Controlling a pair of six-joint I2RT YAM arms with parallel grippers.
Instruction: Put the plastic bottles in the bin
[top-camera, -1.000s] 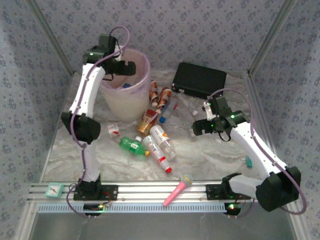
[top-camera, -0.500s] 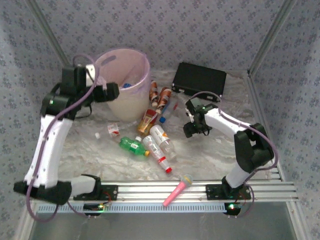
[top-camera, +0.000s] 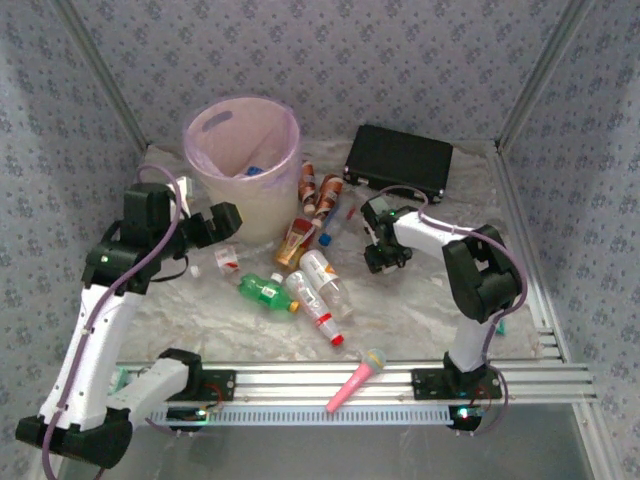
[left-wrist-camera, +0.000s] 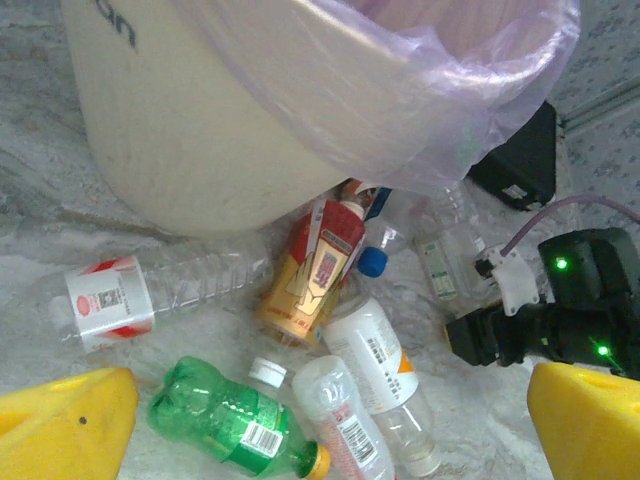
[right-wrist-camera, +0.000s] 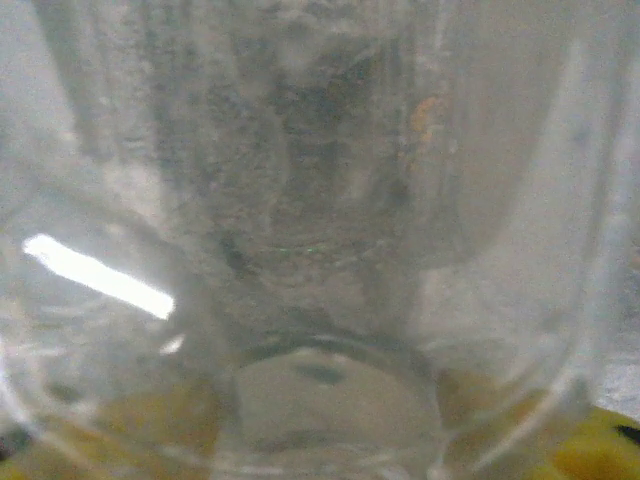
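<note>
Overhead first: finding the bin (top-camera: 250, 205) standing upright at the far left of the desk (top-camera: 420, 310), mouth up, with bottles (top-camera: 318, 270) lying scattered just beside it and toward the middle. Judging the step as a pick-up: setting the right fingers (top-camera: 385, 257) low on the desk at the heap's right edge, in front of the case (top-camera: 398, 160), and hanging the left fingers (top-camera: 215, 225) over the desk near the bin's wall. Noting the green bottle (top-camera: 262, 290) lying flat, long axis running left to right, cap pointing right and slightly nearward.

Moving to the left wrist: seeing the left fingers (left-wrist-camera: 60, 420) spread wide with nothing between, hovering over the green bottle (left-wrist-camera: 225, 420), cap aiming down-right in that picture.

Turning to the right wrist: looking at a clear bottle (right-wrist-camera: 320, 200) pressed close between the right fingers (right-wrist-camera: 610, 450); failing to tell clamped from merely straddling, or neck end from base. Expecting next a firm grip, a lift, and a carry leftward over the bin's rim before letting go.
</note>
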